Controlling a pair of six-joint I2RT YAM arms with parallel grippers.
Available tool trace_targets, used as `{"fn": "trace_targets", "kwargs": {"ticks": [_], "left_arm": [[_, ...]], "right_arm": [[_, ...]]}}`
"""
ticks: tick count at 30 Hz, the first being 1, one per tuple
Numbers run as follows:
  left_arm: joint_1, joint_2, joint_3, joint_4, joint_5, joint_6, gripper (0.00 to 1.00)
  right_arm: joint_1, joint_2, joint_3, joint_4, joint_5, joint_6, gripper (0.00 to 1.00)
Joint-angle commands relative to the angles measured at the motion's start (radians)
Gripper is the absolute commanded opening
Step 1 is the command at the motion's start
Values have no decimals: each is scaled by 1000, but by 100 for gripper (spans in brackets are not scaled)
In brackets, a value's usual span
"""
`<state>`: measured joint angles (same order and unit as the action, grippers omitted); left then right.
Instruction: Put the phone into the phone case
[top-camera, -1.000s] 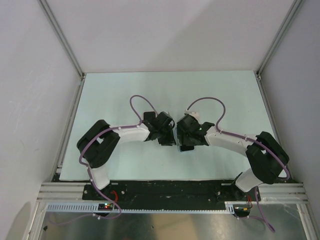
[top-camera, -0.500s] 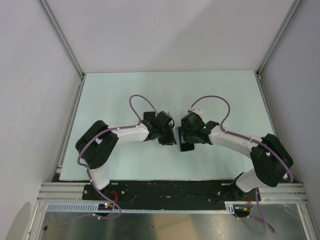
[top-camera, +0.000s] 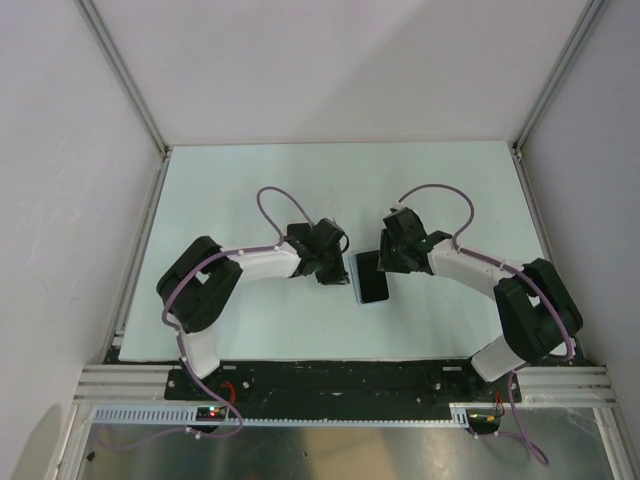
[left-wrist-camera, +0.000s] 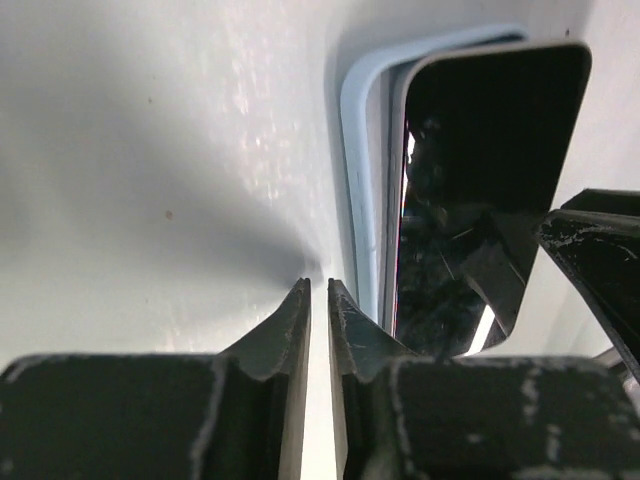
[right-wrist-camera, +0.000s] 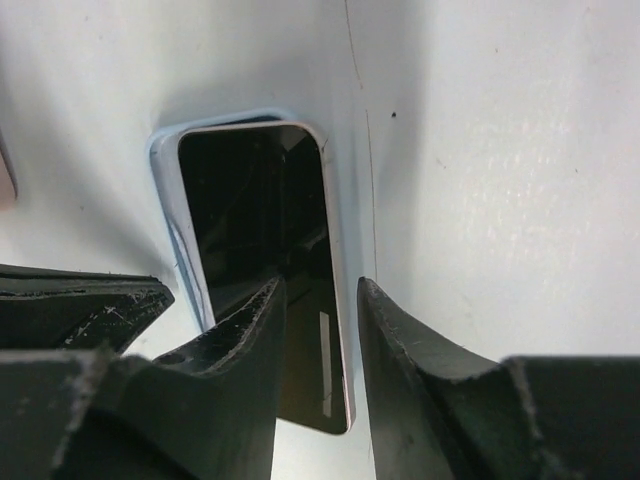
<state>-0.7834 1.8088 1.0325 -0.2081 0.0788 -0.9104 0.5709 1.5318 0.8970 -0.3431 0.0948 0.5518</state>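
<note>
— Two arms, seen from above: where's the phone (top-camera: 373, 276)?
— Flat on the table (top-camera: 250, 180), between the left gripper (top-camera: 329, 270) and the right gripper (top-camera: 388, 262), not yet seated in the case (top-camera: 355, 278).
— Left wrist?
— Jaws nearly clenched, grasping nothing, just beside the case rim.
— Right wrist?
— Jaws partly parted over the phone, empty.

The phone (top-camera: 372, 276) is glossy black, its face mirroring dark shapes and one white streak. Along it runs the pale, translucent light-blue rim of the phone case (left-wrist-camera: 358, 170). Beneath the phone, the table (top-camera: 250, 190) is a very pale mint green with tiny dark specks. At the phone's long edge a thin line looks pinkish, though blur makes that uncertain.
</note>
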Motion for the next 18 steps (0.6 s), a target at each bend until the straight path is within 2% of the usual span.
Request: {"fn": "trace_targets", "kwargs": {"ticks": [1,12,18], "left_arm": [[15,46,71,8,-41,-28,15],[21,108,118,8,-36,-35,13],[20,124,129,8,-26,-33,12]], "right_arm": [[-29,44,3,77,-68,-23,37],[-22,96,27,88,-78,-22,15],[18,108,45,83,-67,-13,10]]}}
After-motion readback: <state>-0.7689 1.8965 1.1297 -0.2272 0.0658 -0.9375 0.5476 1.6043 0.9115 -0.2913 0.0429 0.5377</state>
